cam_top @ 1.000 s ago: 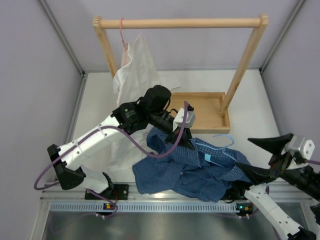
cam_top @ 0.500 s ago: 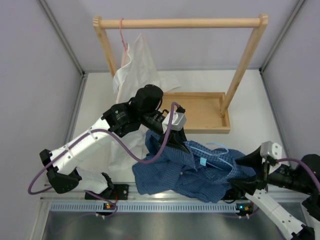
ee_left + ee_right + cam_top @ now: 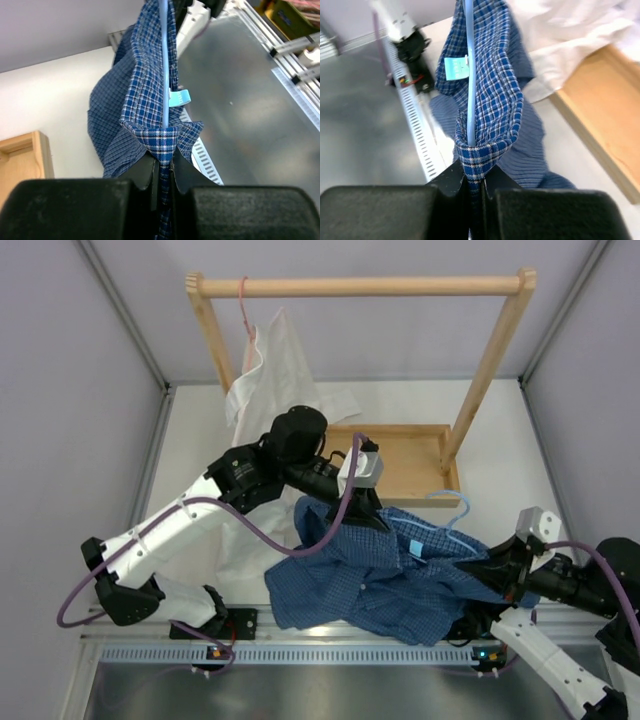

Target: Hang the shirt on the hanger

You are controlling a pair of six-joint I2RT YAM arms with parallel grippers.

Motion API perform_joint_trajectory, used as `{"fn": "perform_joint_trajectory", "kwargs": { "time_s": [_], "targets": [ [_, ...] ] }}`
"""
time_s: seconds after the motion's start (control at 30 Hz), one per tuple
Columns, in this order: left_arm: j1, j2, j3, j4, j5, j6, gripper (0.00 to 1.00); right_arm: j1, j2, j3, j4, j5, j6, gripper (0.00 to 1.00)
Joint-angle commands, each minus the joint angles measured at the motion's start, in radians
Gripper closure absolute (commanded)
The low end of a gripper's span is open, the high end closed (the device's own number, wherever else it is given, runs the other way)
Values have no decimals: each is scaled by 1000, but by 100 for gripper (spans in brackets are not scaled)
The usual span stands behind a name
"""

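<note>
The dark blue checked shirt (image 3: 380,580) lies crumpled at the table's near edge, with its shoulders lifted. The light-blue wire hanger (image 3: 449,502) runs inside the collar area, and its hook pokes out toward the tray. My left gripper (image 3: 370,512) is shut on the shirt's left shoulder fabric (image 3: 145,100), with the hanger wire (image 3: 165,75) running just ahead of the jaws. My right gripper (image 3: 478,565) is shut on the opposite shoulder fabric (image 3: 495,90), beside the hanger wire (image 3: 469,75). The light blue neck label (image 3: 456,67) shows between the two grips.
A wooden rack (image 3: 360,286) stands at the back, with a white shirt (image 3: 270,370) hanging on a pink hanger at its left end. A shallow wooden tray (image 3: 410,460) sits behind the blue shirt. A perforated metal rail (image 3: 300,652) runs along the near edge.
My right gripper moved in from the right and closed on the shirt's shoulder. My left gripper rose slightly with its hold, and the hanger's hook now shows higher.
</note>
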Motion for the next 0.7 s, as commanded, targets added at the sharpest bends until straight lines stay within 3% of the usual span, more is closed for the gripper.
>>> {"fn": "perform_joint_trajectory", "kwargs": {
  "time_s": [0.0,0.03,0.07,0.13,0.17,0.2,0.37,0.47,0.53,0.67],
  "targets": [
    [0,-66,28,171,-168,-155,94,-7,-42,80,106,235,34,100],
    [-2,-75,21,203,-275,-183,85,-7,-42,96,109,254,34,100],
    [0,-91,15,249,-329,-226,64,-7,-39,104,112,268,34,100],
    [-2,-103,14,277,-455,-262,41,-5,-28,127,118,305,34,100],
    [-2,-108,18,286,-489,-291,8,-5,-25,135,119,317,64,100],
    [0,-114,27,286,-518,-295,2,-5,-22,144,119,342,65,100],
    [-2,-175,67,283,-756,-424,2,-7,15,192,142,463,104,100],
    [-3,-262,18,285,-711,-459,2,-4,52,227,194,561,128,100],
    [-2,-349,-49,306,-675,-476,2,-4,98,277,233,573,134,100],
    [-3,-524,-356,364,-716,-498,2,-2,193,389,381,532,132,100]
  ]
}}
